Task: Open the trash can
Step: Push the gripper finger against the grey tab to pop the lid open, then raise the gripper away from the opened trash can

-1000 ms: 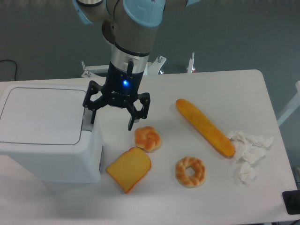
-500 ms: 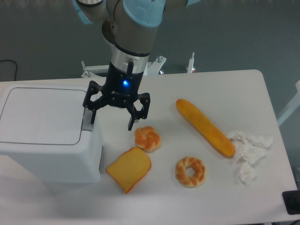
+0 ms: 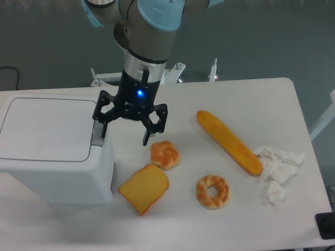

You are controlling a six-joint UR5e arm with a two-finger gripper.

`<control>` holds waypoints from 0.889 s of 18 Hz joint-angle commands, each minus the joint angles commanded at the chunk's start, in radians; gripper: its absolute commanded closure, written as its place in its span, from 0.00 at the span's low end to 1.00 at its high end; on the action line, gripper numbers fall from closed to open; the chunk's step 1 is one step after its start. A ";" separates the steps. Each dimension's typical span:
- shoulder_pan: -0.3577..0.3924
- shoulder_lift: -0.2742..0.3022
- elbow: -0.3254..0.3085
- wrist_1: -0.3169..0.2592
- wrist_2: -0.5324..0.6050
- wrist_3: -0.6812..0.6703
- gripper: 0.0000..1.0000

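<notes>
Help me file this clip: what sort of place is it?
Probably a robotics lab test bench: a white table holding fake-looking bread, such as a baguette, beside a closed trash can, with the gripper over it, jaws open.

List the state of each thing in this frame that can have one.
trash can: lid shut, flat.
gripper: open, empty, beside the bin's right edge.
bread slice: lying flat on the table.
baguette: lying flat.
tissue: crumpled.

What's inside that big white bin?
Can't tell: the trash can has its flat lid shut, hiding everything inside. Nothing sits on the lid; the open claw hovers at its right edge.
</notes>
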 joint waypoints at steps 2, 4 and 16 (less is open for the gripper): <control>0.000 0.000 -0.002 0.000 -0.002 0.000 0.00; 0.000 0.000 -0.005 0.000 0.000 0.000 0.00; -0.002 0.000 -0.009 0.000 0.000 0.000 0.00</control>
